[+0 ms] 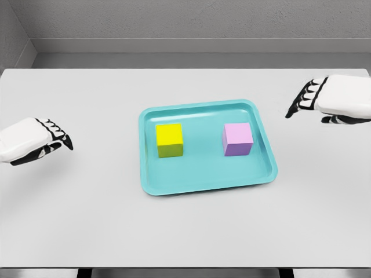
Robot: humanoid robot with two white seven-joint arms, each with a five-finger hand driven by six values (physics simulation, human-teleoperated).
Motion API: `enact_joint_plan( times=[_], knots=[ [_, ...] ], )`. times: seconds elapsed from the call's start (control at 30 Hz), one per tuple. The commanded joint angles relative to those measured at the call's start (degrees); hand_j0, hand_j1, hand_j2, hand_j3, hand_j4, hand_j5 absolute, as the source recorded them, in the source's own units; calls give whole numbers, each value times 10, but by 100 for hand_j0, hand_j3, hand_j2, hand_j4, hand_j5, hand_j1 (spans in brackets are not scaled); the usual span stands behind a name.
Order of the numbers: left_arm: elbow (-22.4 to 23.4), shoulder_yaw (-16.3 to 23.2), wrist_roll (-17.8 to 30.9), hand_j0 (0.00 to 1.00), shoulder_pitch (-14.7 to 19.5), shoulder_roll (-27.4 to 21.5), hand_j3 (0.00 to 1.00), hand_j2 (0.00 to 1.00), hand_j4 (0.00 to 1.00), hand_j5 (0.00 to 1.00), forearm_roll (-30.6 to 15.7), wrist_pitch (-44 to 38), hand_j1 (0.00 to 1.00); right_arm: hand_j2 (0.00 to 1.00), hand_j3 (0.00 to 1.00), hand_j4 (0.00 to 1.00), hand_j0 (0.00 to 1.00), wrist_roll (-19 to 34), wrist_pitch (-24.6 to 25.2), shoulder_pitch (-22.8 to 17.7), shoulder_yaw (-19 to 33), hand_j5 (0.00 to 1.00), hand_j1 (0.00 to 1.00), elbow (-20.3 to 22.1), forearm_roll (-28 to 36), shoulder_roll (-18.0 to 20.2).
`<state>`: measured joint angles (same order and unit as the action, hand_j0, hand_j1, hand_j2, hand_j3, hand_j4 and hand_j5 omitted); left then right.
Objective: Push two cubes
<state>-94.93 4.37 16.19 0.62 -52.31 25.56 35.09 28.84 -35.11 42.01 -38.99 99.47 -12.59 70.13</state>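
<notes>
Neither cube appears pushed yet; the whole task seems still ahead. The yellow cube (pixel 169 140) and the purple cube (pixel 237 139) sit apart on the teal tray (pixel 203 180) at the middle of the bench (pixel 87 220), yellow left, purple right. The left hand (pixel 36 140) hovers well left of the tray, fingers loosely curled, holding nothing. The right hand (pixel 330 99) hangs right and farther back, fingers likewise bent, empty, clear of the purple cube.
</notes>
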Motion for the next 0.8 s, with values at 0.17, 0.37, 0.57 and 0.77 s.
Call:
enact_joint_plan(
  times=[0.17,0.37,0.57,0.77],
  knots=[
    [2,0,0,47,0,4,47,47,47,47,2,-1,47,65,65,65,65,62,1,1,2,65,65,-8,-9,-42],
    [22,0,0,48,4,13,48,48,48,48,3,-1,48,57,57,57,57,62,1,9,-5,57,57,-21,-60,-80],
    [56,40,3,48,54,24,48,48,48,48,12,-1,48,54,54,54,54,62,1,12,-7,54,54,-73,-123,-107],
    [56,41,3,48,57,26,48,48,48,48,12,-1,48,54,54,54,54,62,1,10,-42,54,54,-101,-124,-147]
  ],
)
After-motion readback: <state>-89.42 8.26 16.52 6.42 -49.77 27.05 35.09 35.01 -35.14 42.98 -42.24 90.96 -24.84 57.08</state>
